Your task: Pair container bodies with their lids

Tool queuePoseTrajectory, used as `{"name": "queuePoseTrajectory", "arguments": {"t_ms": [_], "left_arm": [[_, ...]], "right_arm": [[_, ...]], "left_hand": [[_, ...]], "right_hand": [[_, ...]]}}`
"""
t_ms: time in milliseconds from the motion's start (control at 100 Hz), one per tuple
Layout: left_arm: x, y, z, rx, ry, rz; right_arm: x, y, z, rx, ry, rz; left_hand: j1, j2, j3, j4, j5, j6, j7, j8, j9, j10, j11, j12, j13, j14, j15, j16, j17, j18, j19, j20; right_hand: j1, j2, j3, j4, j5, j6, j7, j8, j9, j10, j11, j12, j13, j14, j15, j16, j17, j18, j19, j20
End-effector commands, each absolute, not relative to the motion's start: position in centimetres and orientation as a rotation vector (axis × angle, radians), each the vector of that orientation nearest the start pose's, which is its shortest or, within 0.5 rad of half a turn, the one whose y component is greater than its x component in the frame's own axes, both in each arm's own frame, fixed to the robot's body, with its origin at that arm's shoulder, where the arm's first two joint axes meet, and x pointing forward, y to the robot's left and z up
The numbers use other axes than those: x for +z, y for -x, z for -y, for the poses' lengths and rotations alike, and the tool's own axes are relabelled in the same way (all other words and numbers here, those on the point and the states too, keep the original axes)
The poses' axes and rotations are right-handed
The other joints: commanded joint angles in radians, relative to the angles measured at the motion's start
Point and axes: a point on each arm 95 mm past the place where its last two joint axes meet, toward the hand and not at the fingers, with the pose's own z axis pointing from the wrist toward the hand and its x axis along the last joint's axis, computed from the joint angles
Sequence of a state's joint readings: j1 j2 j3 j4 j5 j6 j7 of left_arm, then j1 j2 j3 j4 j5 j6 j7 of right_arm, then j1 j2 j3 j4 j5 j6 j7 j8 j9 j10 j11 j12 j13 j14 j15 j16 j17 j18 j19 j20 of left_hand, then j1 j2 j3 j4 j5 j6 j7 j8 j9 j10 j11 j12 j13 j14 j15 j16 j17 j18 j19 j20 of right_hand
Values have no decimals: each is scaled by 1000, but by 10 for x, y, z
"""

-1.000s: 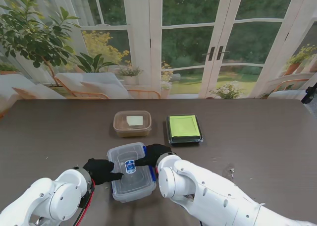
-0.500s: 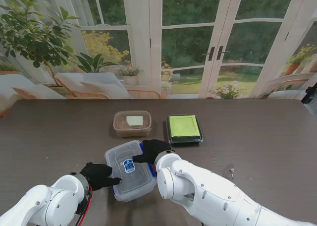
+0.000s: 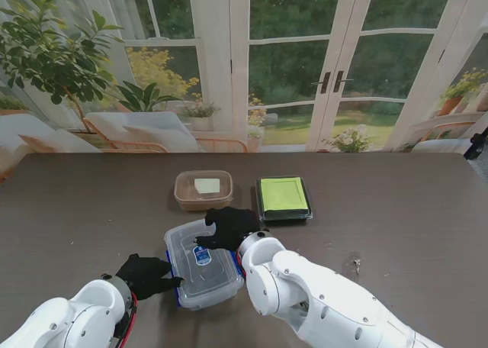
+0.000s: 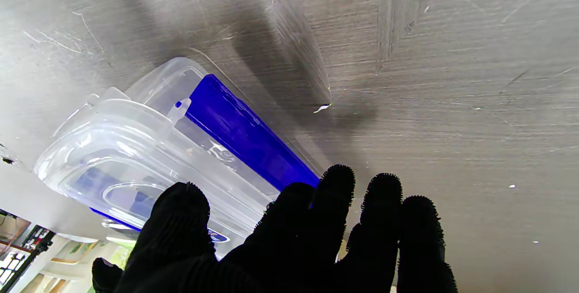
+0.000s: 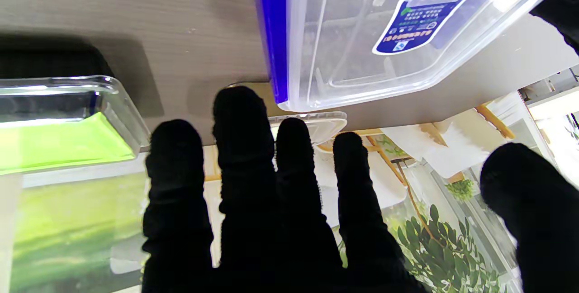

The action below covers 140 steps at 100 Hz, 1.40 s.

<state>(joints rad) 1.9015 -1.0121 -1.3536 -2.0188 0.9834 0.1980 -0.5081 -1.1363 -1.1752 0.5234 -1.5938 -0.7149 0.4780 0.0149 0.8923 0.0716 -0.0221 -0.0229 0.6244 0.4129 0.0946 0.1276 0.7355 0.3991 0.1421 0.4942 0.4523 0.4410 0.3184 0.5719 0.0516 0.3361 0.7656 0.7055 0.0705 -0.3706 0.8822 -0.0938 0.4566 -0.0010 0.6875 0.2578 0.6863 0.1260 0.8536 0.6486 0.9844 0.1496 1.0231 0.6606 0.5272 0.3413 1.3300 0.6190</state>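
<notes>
A clear lidded box (image 3: 200,278) with blue side latches and a blue sticker (image 3: 201,256) lies on the dark table just in front of me. My left hand (image 3: 145,275) rests at its left side, fingers stretched toward the blue latch (image 4: 244,134), holding nothing. My right hand (image 3: 229,227) hovers over the box's far end with fingers spread and thumb apart. The right wrist view shows the box (image 5: 362,35) beyond the fingertips (image 5: 242,112), not gripped. Farther from me stand a brown tub (image 3: 203,189) with its lid on and a black tray with a green lid (image 3: 284,198).
The brown tub and the green-lidded tray sit side by side just beyond my right hand. A small white scrap (image 3: 355,265) lies on the table to the right. Bare dark tabletop (image 3: 396,211) stretches to both sides.
The right hand has come off the clear box's lid. The left hand drew back slightly toward me; the right hand moved to the box's far end. The box turned slightly on the table.
</notes>
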Motion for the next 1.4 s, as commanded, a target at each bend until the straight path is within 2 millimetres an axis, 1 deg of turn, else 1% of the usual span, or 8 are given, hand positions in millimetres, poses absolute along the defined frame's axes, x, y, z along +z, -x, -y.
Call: {"name": "queuePoseTrajectory", "arguments": {"t_ms": [0,150,360,470,820,1010,1290,1390], "left_arm": [[-321,-299,-9,-1091,1600,-1808],[-319,-295,-13,-1079,1602,-1791],[-315,-291,-26,-1045,1591,-1762],[-315,-291,-35,-1031,1594,-1728],[-337,-315,-67,-1099,1700,-1553],[-352,-327,-73,-1173,1876,-1474],[-367,-331,-68,-1341,2114,-1180],[-371,-331,-67,-1353,2163,-1120]], "right_arm": [[-302,-392,-195,1542,-1293,-1687],[-306,-390,-192,1600,-1250,-1713],[-312,-384,-185,1661,-1187,-1833],[-319,-382,-182,1647,-1145,-1878],[-331,-371,-181,1604,-1070,-1913],[-335,-367,-180,1594,-1077,-1927],[-335,-365,-178,1592,-1092,-1929],[-335,-364,-178,1592,-1100,-1931]], "left_hand": [[18,-22,7,20,-18,-33,-20,8,-25,4,-3,-10,-16,-2,-14,-8,-22,-17,-16,-5],[18,-24,7,20,-20,-32,-22,8,-25,5,-3,-13,-14,-2,-15,-9,-22,-17,-17,-4],[20,-25,7,20,-60,-43,-38,2,-29,7,-3,-15,-9,-1,-12,-8,-17,-15,-16,-2],[19,-24,6,20,-95,-69,-52,-2,-37,8,-5,-16,-7,-2,-9,-6,-12,-13,-13,1],[16,-22,5,18,-125,-127,-59,-6,-120,17,-30,-27,-69,-11,-38,-15,-38,-28,-31,5],[0,-17,-1,15,-128,-239,-63,-9,-177,11,-41,-35,-115,-16,-75,-25,-67,-41,-68,5],[-25,0,-1,14,-107,-139,-46,2,-165,48,-33,-43,-106,10,-107,-27,-57,-25,-107,31],[-34,5,-3,12,-79,-106,-35,18,-148,64,-20,-14,-93,27,-86,14,-47,-20,-79,96]], "right_hand": [[-9,1,-18,27,11,-20,3,-8,-44,-2,-24,-24,-37,11,-22,-15,-76,-13,-23,12],[3,-15,2,23,26,-42,2,-5,-72,-12,-82,-75,-93,22,-156,-70,-113,-11,-90,-12],[17,-23,3,19,14,-129,-51,-1,-144,-45,-275,-247,-257,41,-557,-258,-234,-24,-283,-113],[18,-23,-5,21,-7,-156,-85,0,-187,-65,-310,-287,-325,34,-669,-309,-287,-37,-341,-139],[12,-22,-23,21,-64,-159,-125,-5,-242,-74,-312,-300,-383,18,-721,-330,-354,-58,-392,-146],[15,-20,-33,24,-72,-159,-135,-6,-251,-70,-313,-303,-387,14,-725,-330,-362,-60,-400,-142],[14,-15,-34,27,-68,-153,-139,-3,-246,-64,-311,-305,-381,15,-722,-328,-362,-59,-404,-133],[15,-14,-33,28,-69,-152,-139,-1,-244,-63,-310,-305,-377,13,-719,-326,-362,-59,-405,-130]]}}
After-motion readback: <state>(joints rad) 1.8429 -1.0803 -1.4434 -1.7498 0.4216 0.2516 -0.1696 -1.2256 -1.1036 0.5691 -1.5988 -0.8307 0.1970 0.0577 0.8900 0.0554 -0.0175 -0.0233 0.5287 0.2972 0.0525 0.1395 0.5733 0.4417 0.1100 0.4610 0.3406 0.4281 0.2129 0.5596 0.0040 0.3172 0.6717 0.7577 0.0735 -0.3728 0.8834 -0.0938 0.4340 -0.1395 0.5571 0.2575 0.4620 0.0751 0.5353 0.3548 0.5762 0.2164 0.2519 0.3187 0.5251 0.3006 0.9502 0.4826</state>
